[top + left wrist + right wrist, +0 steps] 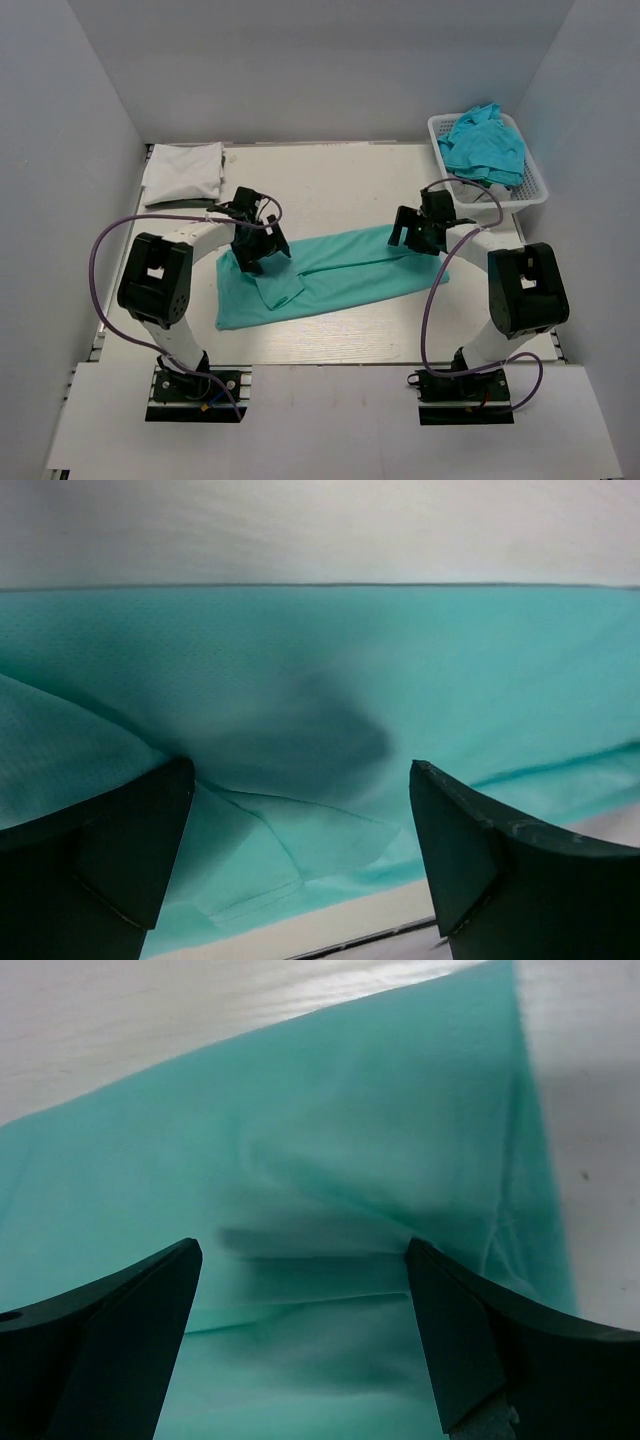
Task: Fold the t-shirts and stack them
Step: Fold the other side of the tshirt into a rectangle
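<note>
teal t-shirt (340, 275) spread flat, below both arms' parted jaws

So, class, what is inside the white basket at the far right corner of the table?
Crumpled teal fabric fills the basket, rising above its rim. How many shirts that makes, and whether anything lies beneath, cannot be seen: the fabric covers it.

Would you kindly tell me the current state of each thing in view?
Teal t-shirt: spread flat on the table, partly folded lengthwise.
White t-shirt: folded, at the far left corner.
Basket: holding crumpled teal t-shirts.
Left gripper: fingers open over the teal t-shirt.
Right gripper: fingers open over the teal t-shirt.
</note>
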### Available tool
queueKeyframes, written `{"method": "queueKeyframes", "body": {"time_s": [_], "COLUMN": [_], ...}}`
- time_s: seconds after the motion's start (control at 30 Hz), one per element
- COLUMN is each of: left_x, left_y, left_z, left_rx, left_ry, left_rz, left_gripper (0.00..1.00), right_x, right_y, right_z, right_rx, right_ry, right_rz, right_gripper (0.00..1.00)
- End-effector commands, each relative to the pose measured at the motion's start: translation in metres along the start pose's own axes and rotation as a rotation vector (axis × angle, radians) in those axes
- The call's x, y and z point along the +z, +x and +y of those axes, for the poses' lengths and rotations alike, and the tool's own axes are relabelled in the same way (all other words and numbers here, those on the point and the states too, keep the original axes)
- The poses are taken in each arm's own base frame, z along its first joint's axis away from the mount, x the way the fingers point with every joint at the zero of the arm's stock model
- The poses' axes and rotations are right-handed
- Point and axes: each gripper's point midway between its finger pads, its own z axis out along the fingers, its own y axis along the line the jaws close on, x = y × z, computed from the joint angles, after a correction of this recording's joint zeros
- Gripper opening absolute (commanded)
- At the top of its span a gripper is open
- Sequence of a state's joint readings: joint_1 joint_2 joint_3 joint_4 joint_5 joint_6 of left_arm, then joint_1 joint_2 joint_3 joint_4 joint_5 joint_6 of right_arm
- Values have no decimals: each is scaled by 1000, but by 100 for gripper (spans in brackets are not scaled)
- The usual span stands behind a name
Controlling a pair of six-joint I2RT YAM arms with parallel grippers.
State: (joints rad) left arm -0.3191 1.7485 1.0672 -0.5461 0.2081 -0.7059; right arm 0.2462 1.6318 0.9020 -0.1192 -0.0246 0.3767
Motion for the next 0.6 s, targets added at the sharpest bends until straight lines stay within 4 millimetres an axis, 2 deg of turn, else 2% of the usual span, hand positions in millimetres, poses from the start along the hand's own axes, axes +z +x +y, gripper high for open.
{"method": "queueKeyframes", "body": {"time_s": [0.0,0.13,0.2,0.27,0.33,0.43,0.57], "left_x": [-17,-53,-66,-79,-87,-102,-100], "left_y": [14,21,17,8,9,3,3], "left_z": [71,101,105,94,95,112,119], "left_rx": [-48,-78,-85,-86,-85,-96,-113], "left_ry": [-336,-525,-562,-523,-525,-634,-692], "left_rz": [3,-20,-56,-102,-115,-177,-161], "left_gripper": [100,100,100,100,100,100,100], "right_x": [3,7,7,7,6,3,2], "right_y": [20,41,41,42,35,30,26], "right_z": [-26,-55,-57,-51,-47,-45,-43], "right_rx": [104,177,181,168,160,152,134], "right_ry": [75,191,190,152,130,122,112], "right_rz": [59,122,123,119,100,81,66], "right_gripper": [90,90,90,90,90,90,90]}}
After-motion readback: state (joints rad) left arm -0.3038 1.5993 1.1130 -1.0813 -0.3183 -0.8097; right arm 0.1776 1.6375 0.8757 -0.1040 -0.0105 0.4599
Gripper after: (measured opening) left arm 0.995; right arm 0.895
